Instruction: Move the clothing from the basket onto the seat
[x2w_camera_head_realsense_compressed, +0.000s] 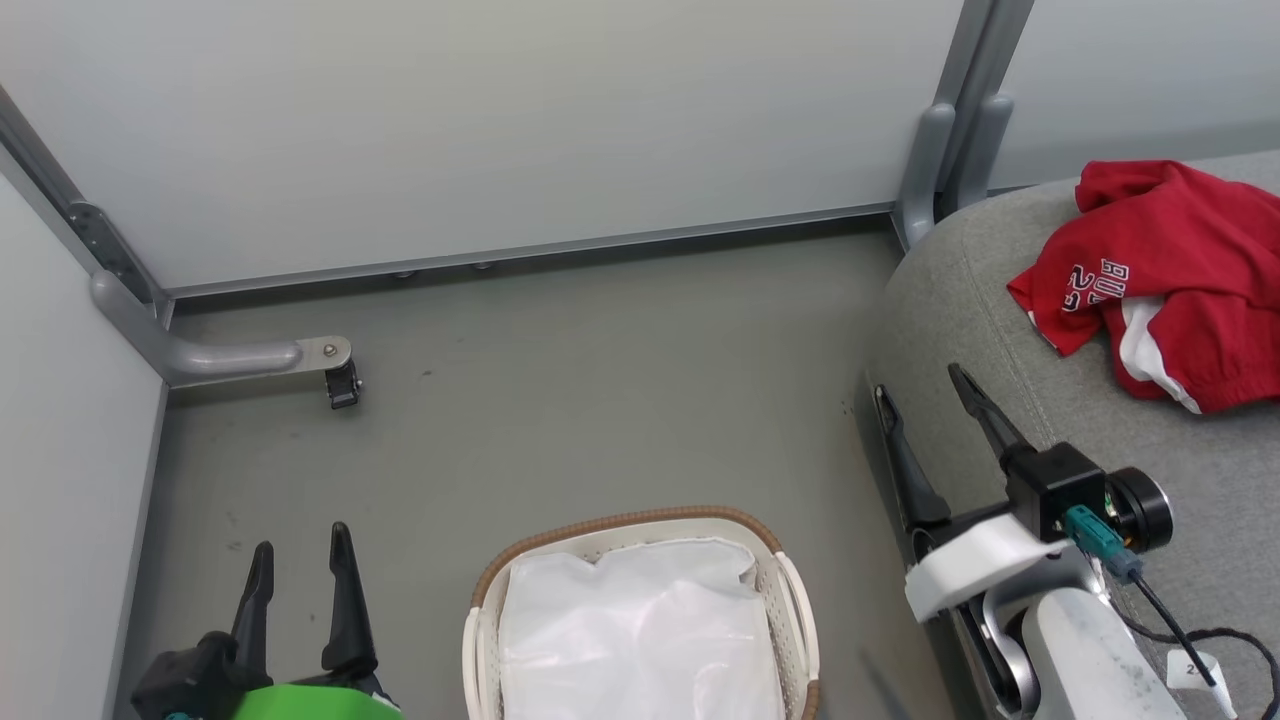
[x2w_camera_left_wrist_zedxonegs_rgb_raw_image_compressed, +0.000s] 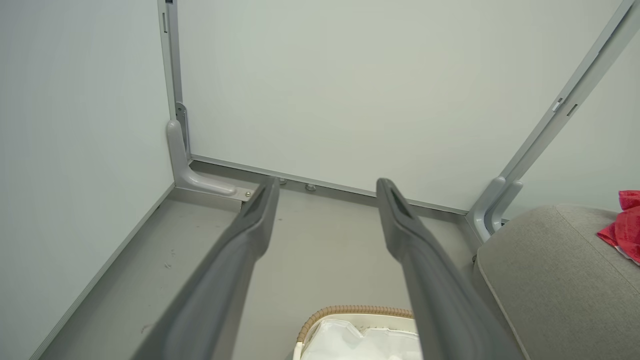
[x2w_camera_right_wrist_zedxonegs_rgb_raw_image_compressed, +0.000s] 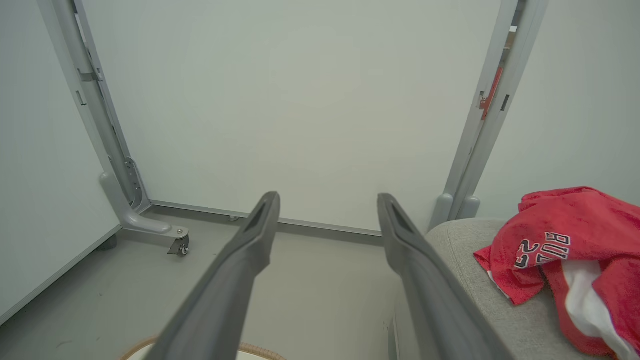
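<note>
- Head view: we see the red clothing (x2w_camera_head_realsense_compressed: 1180, 250) heaped on the grey seat (x2w_camera_head_realsense_compressed: 980, 320), far right. Basket (x2w_camera_head_realsense_compressed: 620, 521) on floor (x2w_camera_head_realsense_compressed: 560, 400) btwn arms, white lining (x2w_camera_head_realsense_compressed: 640, 630) inside. Left gripper (x2w_camera_head_realsense_compressed: 302, 538) and right gripper (x2w_camera_head_realsense_compressed: 918, 381) both spread wide, empty.
- Left wrist view: we see jaws wide; basket rim below, seat corner at right.
- Right wrist view: jaws wide; clothing on seat, to their right, not touching.
</note>
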